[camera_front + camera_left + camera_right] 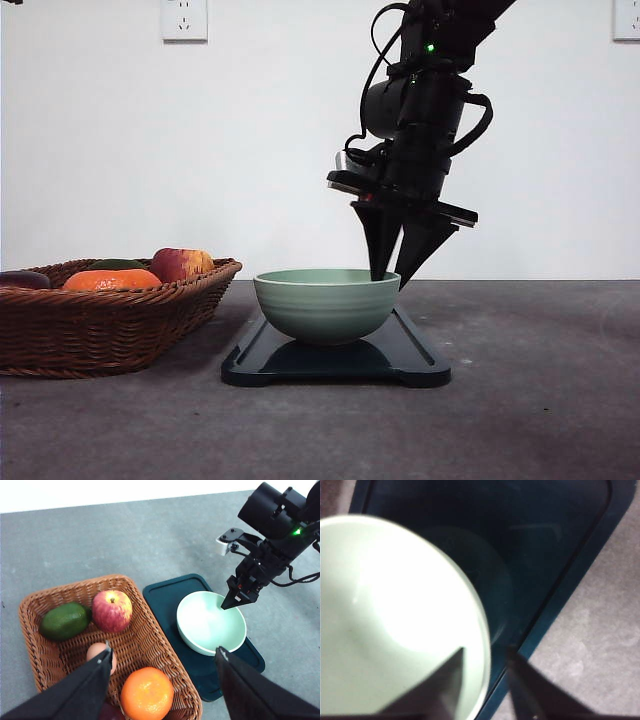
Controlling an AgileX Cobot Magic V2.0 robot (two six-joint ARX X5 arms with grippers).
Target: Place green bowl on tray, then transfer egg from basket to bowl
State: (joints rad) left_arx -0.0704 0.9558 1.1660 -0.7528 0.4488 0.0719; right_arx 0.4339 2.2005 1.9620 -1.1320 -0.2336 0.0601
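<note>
Green bowl [327,304] upright, mouth up, sits on the black tray [415,360], tray's long axis running away from the robot. Right end effector [392,273] straddles the bowl rim, one finger inside, one outside, narrow gap. Basket [120,320] just left on the table [540,400]: one egg [97,654], apple [112,610], orange [147,693], avocado [65,620]. Left end effector [162,655] spread wide above the basket.

Pale green bowl [327,303], black tray [420,362], brown woven basket [110,320].
</note>
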